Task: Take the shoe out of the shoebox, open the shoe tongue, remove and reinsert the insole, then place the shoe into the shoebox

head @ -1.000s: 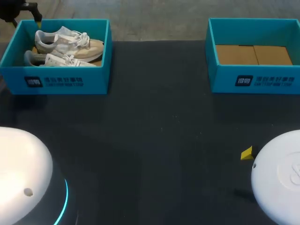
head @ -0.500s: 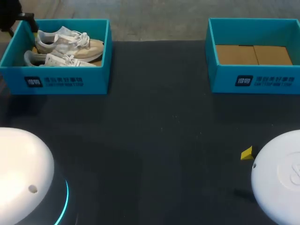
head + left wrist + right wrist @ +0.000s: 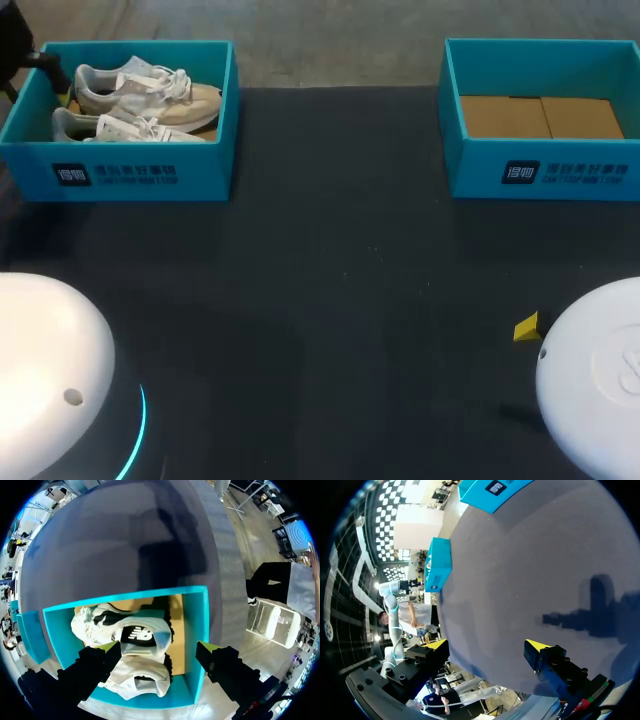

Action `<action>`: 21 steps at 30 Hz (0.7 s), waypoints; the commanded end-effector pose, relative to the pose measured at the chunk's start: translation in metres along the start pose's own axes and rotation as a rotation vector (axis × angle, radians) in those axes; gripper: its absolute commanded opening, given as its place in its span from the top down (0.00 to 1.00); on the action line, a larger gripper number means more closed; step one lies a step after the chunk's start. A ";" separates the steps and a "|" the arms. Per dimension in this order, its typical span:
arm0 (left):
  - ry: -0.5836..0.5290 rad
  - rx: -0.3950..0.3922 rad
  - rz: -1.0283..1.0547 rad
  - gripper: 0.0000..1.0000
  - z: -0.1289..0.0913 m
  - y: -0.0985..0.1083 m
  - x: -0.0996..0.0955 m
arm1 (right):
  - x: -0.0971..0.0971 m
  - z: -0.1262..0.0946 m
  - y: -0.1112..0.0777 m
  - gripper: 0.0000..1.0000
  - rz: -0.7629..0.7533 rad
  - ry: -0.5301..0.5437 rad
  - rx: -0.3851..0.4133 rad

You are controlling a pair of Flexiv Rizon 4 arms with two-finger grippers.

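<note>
The table [image 3: 330,300] is lit evenly from overhead, and it is seen dark in the head view. Soft shadows are thrown on it along the near side of the shoebox [image 3: 120,175]. Ahead of the left gripper [image 3: 158,647], a broad, dim shadow is cast on the tabletop beyond the shoebox. Ahead of the right gripper [image 3: 486,645], a darker, hard-edged shadow is laid across a brightly lit, pale stretch of table.

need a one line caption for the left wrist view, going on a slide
Open jaws of the left gripper hover over two white shoes lying in the teal shoebox.
</note>
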State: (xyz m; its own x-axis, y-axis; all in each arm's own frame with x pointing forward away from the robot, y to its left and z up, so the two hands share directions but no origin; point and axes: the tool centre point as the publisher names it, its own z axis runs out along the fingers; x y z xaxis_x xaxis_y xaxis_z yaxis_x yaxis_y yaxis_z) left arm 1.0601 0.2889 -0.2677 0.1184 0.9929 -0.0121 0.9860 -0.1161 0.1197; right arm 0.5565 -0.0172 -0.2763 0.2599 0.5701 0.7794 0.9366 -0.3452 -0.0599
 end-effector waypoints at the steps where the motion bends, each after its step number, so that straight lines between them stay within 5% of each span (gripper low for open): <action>1: 0.007 -0.006 0.000 0.00 0.011 -0.003 0.001 | 0.001 0.000 -0.002 0.00 0.000 -0.003 -0.004; 21: 0.030 0.005 0.008 0.00 0.041 0.016 0.007 | 0.001 0.000 -0.002 0.00 0.000 -0.003 -0.004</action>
State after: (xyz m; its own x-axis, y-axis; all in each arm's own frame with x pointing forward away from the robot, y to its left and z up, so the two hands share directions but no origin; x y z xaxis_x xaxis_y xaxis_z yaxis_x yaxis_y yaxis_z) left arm 1.0746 0.2928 -0.3041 0.1213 0.9924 0.0187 0.9848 -0.1227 0.1231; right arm 0.5565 -0.0172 -0.2763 0.2599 0.5701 0.7794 0.9366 -0.3451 -0.0599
